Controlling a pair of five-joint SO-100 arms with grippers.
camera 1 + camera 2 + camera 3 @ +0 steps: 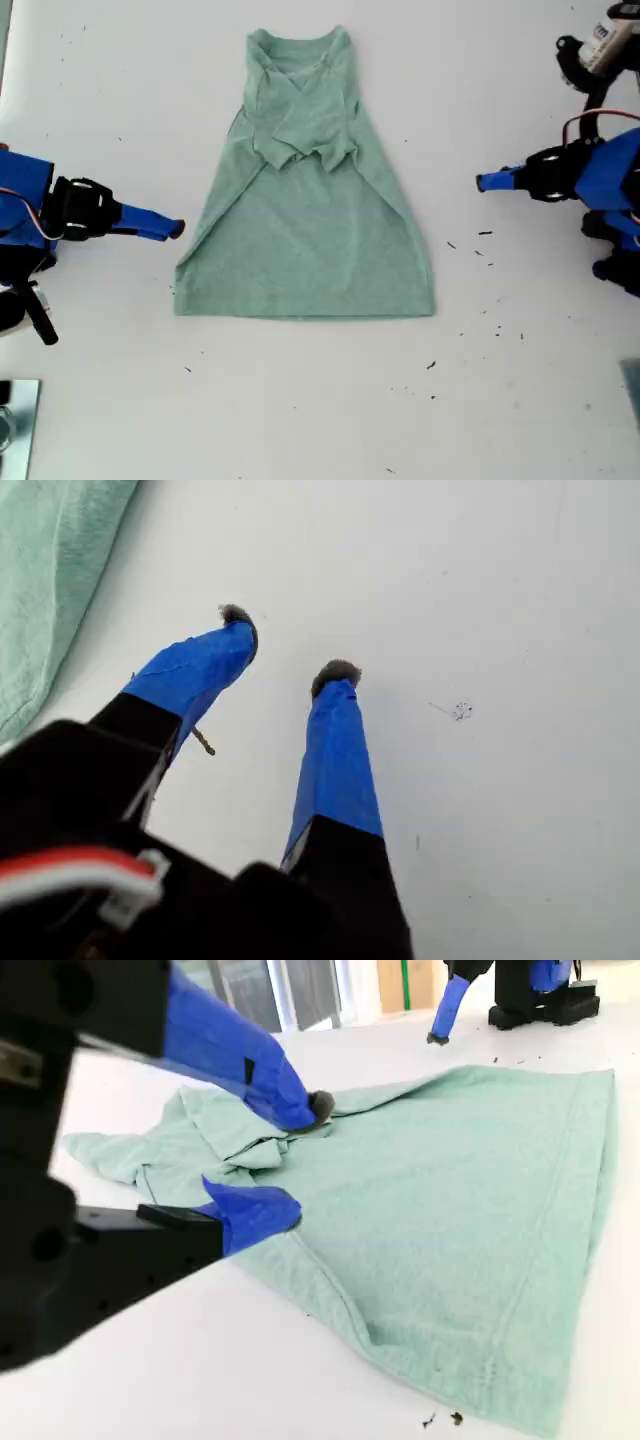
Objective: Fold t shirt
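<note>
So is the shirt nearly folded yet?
Partly. Both sleeves of the shirt already lie folded in over its chest. Right now nothing is held: my first gripper and my second gripper are both open beside it. The long body is not yet folded up.

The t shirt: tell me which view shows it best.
The exterior view: the whole t shirt lies flat, both sleeves folded in, hem towards the bottom. The second wrist view shows it large but partly behind my second tool. The first wrist view catches only an edge.
</note>
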